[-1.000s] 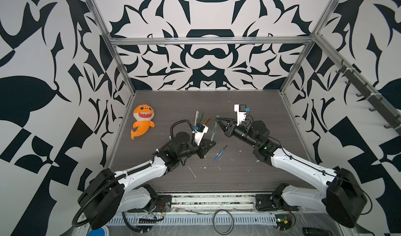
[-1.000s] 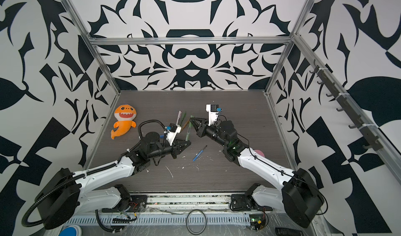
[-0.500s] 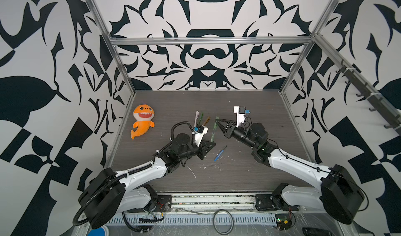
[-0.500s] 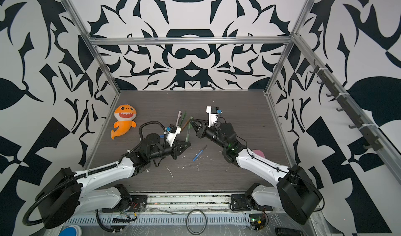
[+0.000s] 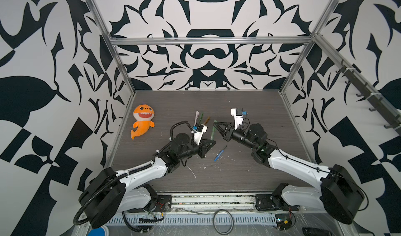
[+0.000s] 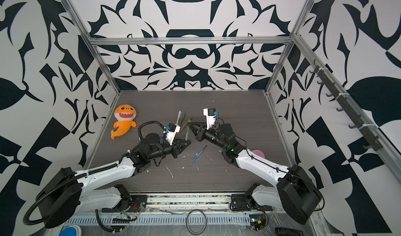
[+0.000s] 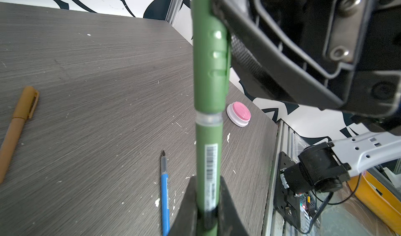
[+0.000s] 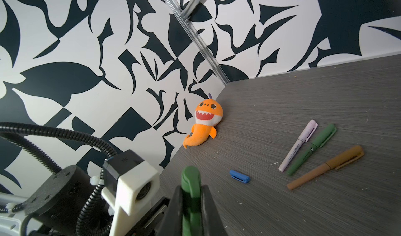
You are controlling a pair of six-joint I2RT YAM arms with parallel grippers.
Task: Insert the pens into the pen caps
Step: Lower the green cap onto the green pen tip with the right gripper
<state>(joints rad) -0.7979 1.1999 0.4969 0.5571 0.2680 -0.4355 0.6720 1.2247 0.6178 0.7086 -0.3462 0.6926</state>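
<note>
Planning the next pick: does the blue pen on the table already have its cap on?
No: in the left wrist view the blue pen lies on the table with its dark pointed tip bare.

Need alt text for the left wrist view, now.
A green pen, gripped in the left claw, fills mid-frame, its far end inside a green cap that the right claw pinches. On the grey table behind lie an uncapped blue pen, a capped orange-brown pen and a pink-topped disc.
</note>
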